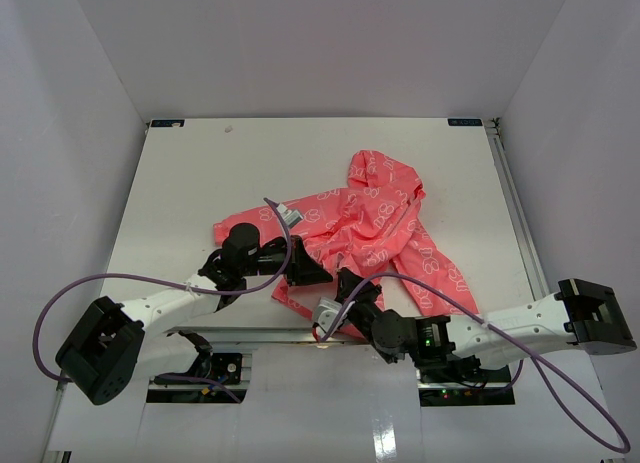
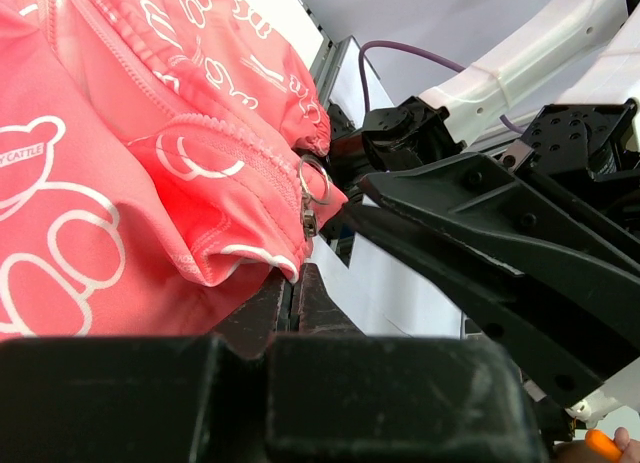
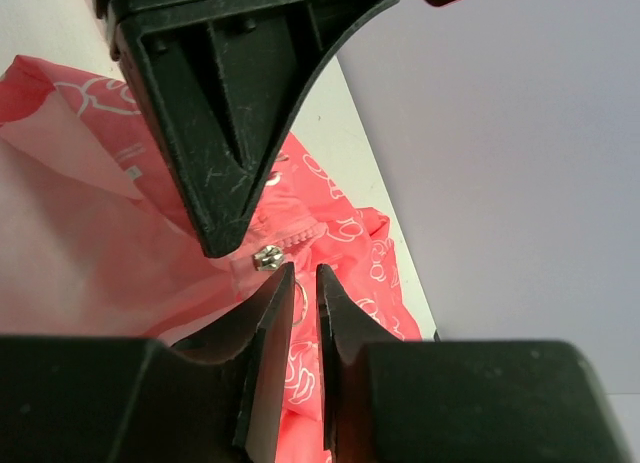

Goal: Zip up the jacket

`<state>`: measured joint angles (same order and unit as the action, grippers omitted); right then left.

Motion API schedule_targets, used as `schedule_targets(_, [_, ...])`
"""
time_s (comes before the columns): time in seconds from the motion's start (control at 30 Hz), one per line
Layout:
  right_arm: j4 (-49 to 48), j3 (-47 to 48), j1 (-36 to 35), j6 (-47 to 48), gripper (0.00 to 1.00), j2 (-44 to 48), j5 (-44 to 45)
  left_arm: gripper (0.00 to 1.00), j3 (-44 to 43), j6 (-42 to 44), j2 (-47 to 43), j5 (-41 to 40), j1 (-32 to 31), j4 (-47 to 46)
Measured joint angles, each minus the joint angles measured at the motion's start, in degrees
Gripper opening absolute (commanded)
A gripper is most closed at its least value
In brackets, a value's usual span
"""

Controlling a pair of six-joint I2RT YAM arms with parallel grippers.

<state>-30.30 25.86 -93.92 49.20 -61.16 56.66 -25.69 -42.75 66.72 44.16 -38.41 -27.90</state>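
Right end effector (image 3: 303,275) shows its jaws at a narrow slit, the zipper's pull ring (image 2: 314,180) just beyond them! Left end effector (image 2: 293,286) is clamped tight on the jacket (image 1: 370,218) hem just below, anchoring it. Jacket lies crumpled mid-bench (image 1: 200,163), close to the arms. The zip stroke isn't ready to start yet. Next call: grasp the ring, then draw it steadily along the teeth toward the collar, with the hem held taut.
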Motion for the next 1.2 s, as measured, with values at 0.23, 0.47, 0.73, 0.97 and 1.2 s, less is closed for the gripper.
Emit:
schedule_targets(0.23, [-0.31,0.1,0.49,-0.56,0.23,0.7,-0.26,0.0,0.0,0.27,0.0,0.0,0.0,0.47])
schedule_targets(0.47, [0.62,0.1,1.21,-3.28,0.35,0.72,-2.04,0.0,0.0,0.3,0.0,0.0,0.0,0.48])
schedule_targets(0.73, [6.51,2.09,4.4,-13.23,0.47,3.58,-2.42,0.0,0.08,0.89,-0.07,0.46,0.0,0.35])
schedule_targets(0.97, [14.65,5.66,18.14,-41.34,0.45,17.19,-13.33,0.0,3.22,4.16,-3.97,0.17,0.0,-1.36])
schedule_targets(1.2, [18.2,5.3,30.73,-63.75,0.35,20.5,-35.84,0.0,3.84,6.57,-5.66,-0.1,0.0,-3.42])
